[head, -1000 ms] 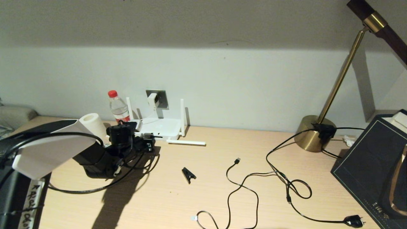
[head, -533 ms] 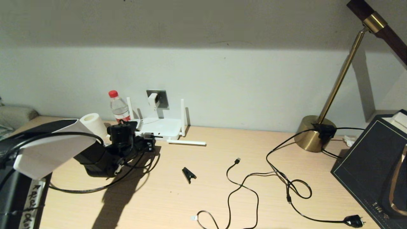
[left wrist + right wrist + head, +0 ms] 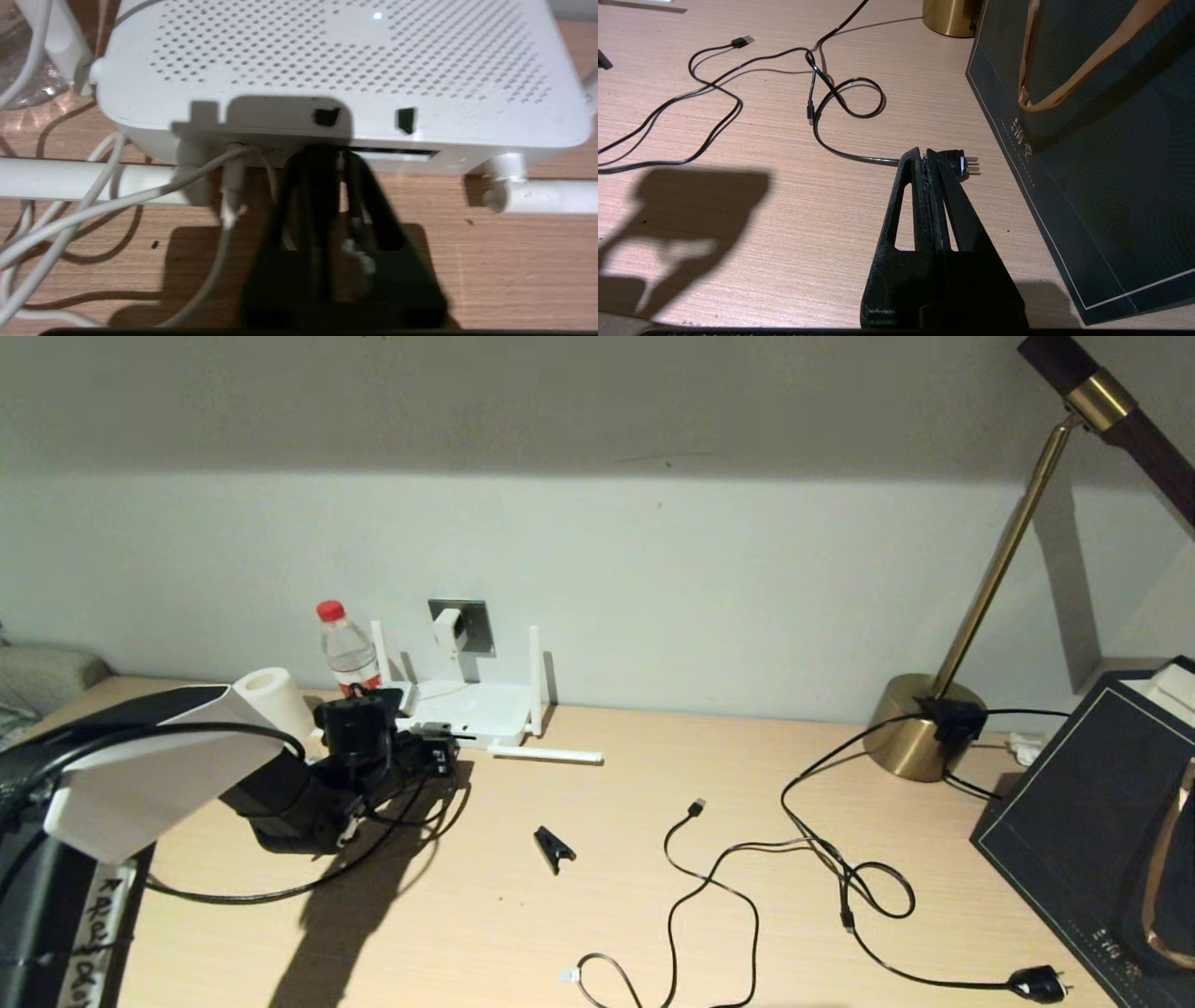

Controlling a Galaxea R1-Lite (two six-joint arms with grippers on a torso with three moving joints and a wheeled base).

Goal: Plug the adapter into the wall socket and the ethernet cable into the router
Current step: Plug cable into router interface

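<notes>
The white router (image 3: 471, 709) lies against the wall, below the grey wall socket (image 3: 478, 622). The white adapter (image 3: 450, 627) sits in the socket, and its thin white cord (image 3: 117, 200) runs down to the router's port edge. My left gripper (image 3: 444, 758) is at that edge, its tips (image 3: 339, 156) against the ports of the router (image 3: 327, 60). It is shut on the black ethernet cable (image 3: 243, 896); the connector is hidden between the fingers (image 3: 376, 205). My right gripper (image 3: 927, 156) hovers shut and empty over the table, outside the head view.
Left of the router stand a water bottle (image 3: 347, 653) and a paper roll (image 3: 271, 700). One antenna (image 3: 546, 755) lies flat on the table. Farther right are a black clip (image 3: 554, 847), a USB-tipped cable (image 3: 695, 807), a chunky black plug (image 3: 959, 161), a brass lamp base (image 3: 924, 728) and a dark bag (image 3: 1102, 803).
My left arm has crept slightly toward the router with the cable in its grip. Nothing else has moved.
</notes>
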